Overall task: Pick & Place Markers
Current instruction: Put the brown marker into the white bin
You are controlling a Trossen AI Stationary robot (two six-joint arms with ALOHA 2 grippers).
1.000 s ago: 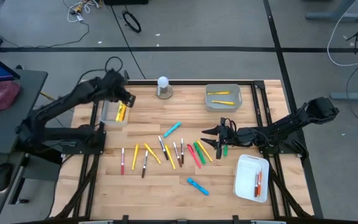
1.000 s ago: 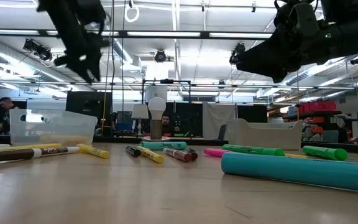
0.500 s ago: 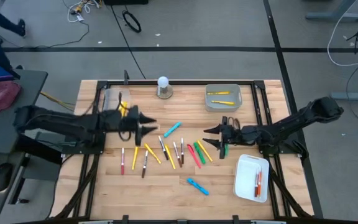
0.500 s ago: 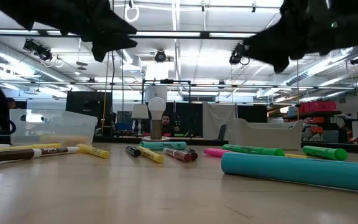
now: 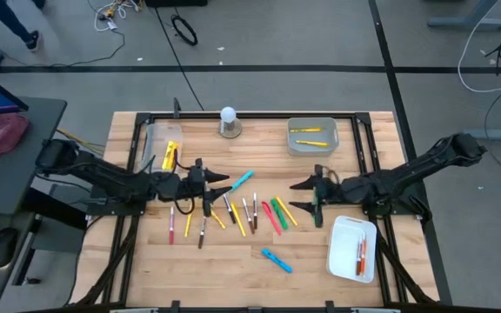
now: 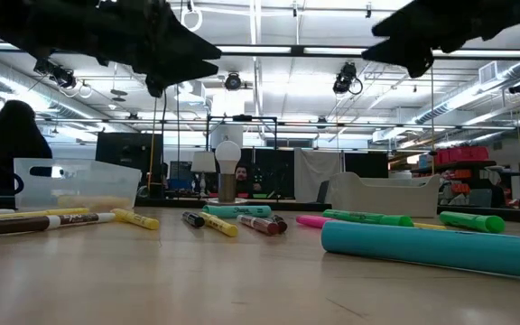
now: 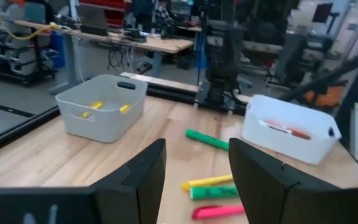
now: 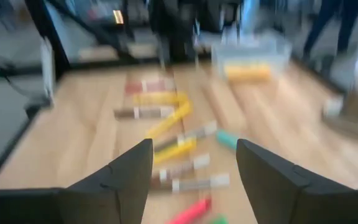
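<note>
The markers lie flat and scattered across the middle of the table: yellow, brown, red, pink, green and light blue. They also show in the low view as a row of markers. My left gripper hovers open and empty above the left side of the scatter. My right gripper hovers open and empty above its right side, with a green marker lying on the table below its wrist. In the low view both the left gripper and the right gripper stand well above the tabletop.
A clear tray with yellow markers sits at the far left. A grey tray with yellow markers is at the far right, and a white tray with red markers at the near right. A white ball on a base stands at the far edge.
My left arm has swung from above the clear tray toward the near edge and the right, and its gripper now hangs over the scattered markers. My right gripper has risen a little and has stayed open. No marker has moved.
</note>
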